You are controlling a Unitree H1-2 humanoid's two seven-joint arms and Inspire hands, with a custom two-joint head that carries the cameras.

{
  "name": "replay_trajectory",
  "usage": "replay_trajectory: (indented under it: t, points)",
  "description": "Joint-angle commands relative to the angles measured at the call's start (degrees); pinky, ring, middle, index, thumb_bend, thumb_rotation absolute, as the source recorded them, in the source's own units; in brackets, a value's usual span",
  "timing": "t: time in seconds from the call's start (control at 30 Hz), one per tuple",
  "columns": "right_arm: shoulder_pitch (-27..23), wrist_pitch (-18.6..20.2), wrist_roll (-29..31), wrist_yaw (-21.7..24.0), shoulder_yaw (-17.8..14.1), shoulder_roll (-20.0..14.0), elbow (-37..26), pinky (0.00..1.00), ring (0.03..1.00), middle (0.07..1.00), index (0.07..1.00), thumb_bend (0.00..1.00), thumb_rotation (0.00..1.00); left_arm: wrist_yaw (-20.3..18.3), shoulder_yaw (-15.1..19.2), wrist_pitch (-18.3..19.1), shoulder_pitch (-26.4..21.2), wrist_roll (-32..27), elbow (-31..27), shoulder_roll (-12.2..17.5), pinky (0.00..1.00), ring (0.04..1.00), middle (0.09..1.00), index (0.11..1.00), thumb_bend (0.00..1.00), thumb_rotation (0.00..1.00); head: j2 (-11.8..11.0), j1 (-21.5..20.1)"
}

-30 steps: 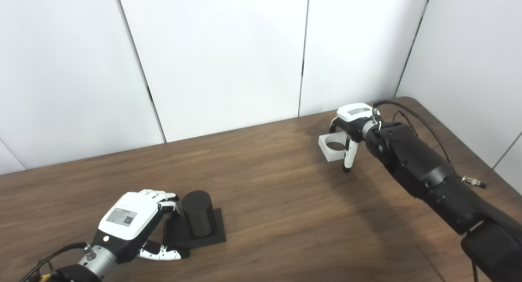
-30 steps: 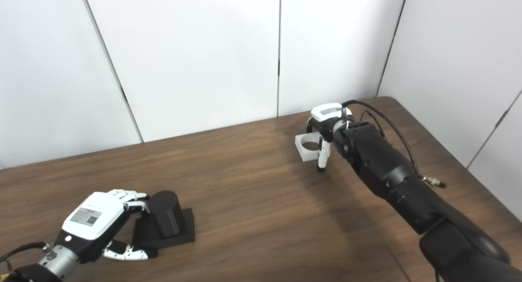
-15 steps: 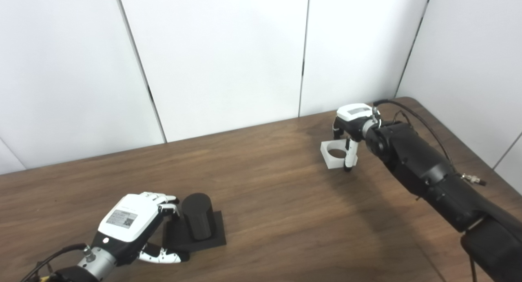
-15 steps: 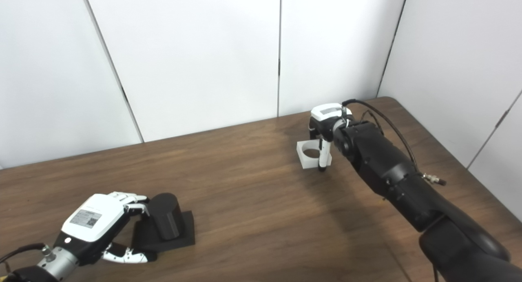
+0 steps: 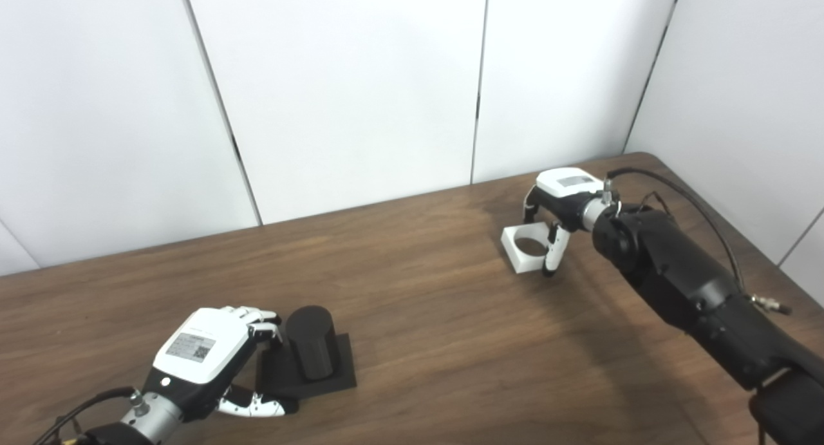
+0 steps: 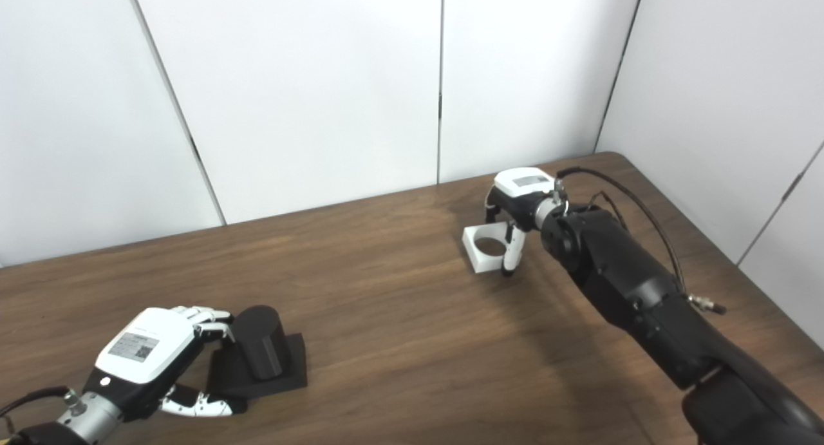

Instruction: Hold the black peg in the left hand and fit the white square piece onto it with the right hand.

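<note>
The black peg (image 5: 310, 342) is a short cylinder upright on a square black base, resting on the table at the lower left. My left hand (image 5: 205, 351) is beside it. Its fingers curl against the peg's left side and its thumb lies along the base's front edge. The white square piece (image 5: 523, 262), with a round hole through it, is at the far right, low over or on the table; I cannot tell which. My right hand (image 5: 559, 200) is above it and grips it, thumb on its right side, fingers behind it.
The brown wooden table (image 5: 450, 342) runs between the two hands. White wall panels (image 5: 354, 78) stand close behind it, and another wall stands to the right. The table's far right corner (image 5: 644, 156) is just behind my right hand.
My right hand has drawn back slightly to the right and its wrist has turned. The white piece has tilted and sits a little lower. My left hand and the peg have barely moved.
</note>
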Motion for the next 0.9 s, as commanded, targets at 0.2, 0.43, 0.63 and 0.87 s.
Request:
replay_trajectory:
  t: [0.2,0.43,0.63,0.87]
  points:
    - [-3.13,-3.99,2.00,0.87,-1.40,-2.09,-9.79,0.91,0.839,0.760,0.479,0.52,0.13,-7.64,-4.04,0.89,3.24,3.87,2.00,-0.78,0.80,0.829,0.821,0.493,0.52,0.07,1.01,5.30]
    - [-3.47,-6.37,4.20,3.95,-1.95,-2.20,-16.17,0.87,0.834,0.761,0.480,0.52,0.13,-6.45,-4.62,1.90,3.18,4.02,2.57,-2.80,0.81,0.833,0.818,0.492,0.52,0.07,1.94,12.26]
    - [-4.56,-9.48,5.27,4.93,-1.97,-1.22,-19.88,0.81,0.798,0.743,0.478,0.52,0.13,-9.80,-5.93,4.40,2.11,5.73,1.73,-3.77,0.85,0.861,0.835,0.494,0.52,0.08,2.61,16.13]
    - [-6.22,-11.22,6.65,7.34,-0.83,0.94,-23.71,0.79,0.799,0.741,0.478,0.52,0.13,-9.33,-6.69,5.42,1.60,7.16,1.70,-5.09,0.83,0.849,0.817,0.493,0.52,0.08,3.31,18.66]
